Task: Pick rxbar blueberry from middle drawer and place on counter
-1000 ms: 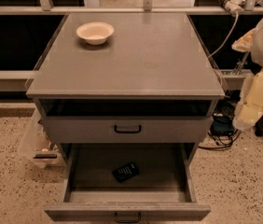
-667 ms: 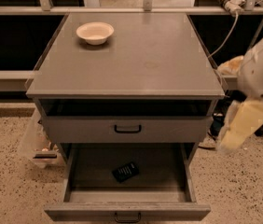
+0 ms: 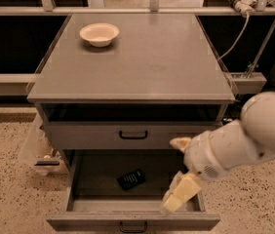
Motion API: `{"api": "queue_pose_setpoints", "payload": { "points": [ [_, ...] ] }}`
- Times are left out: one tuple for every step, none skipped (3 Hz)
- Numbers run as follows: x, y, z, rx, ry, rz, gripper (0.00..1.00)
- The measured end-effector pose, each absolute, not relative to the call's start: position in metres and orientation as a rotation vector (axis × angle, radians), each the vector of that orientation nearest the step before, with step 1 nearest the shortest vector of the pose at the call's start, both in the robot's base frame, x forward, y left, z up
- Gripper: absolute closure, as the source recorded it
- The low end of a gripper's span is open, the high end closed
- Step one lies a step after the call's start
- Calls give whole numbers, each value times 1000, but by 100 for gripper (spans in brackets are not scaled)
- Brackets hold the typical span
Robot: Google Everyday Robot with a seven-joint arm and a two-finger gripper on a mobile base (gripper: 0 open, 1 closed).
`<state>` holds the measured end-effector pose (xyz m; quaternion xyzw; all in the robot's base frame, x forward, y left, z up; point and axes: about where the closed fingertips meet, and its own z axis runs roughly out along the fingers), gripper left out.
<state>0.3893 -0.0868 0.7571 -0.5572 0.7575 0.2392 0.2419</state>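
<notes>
Glossy grey bench (image 3: 166, 67), speckled floor (image 3: 6, 179).
Tool (image 3: 177, 195) over open middle drawer (image 3: 93, 222) — opening unclear — rxbar blueberry (image 3: 131, 179) lies inside.

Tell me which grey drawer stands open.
The lower wide grey drawer, holding the dark-wrapped bar; the gripper hangs over its right front corner. The grey drawer above is shut.
</notes>
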Motion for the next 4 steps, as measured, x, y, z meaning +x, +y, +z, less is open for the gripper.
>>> {"api": "queue_pose_setpoints", "payload": {
  "points": [
    [383, -45, 656, -1490, 2098, 837, 0],
    [401, -35, 627, -1416, 2098, 846, 0],
    [389, -39, 626, -1379, 2130, 859, 0],
    [392, -43, 587, -1279, 2167, 825, 0]
  ]
}}
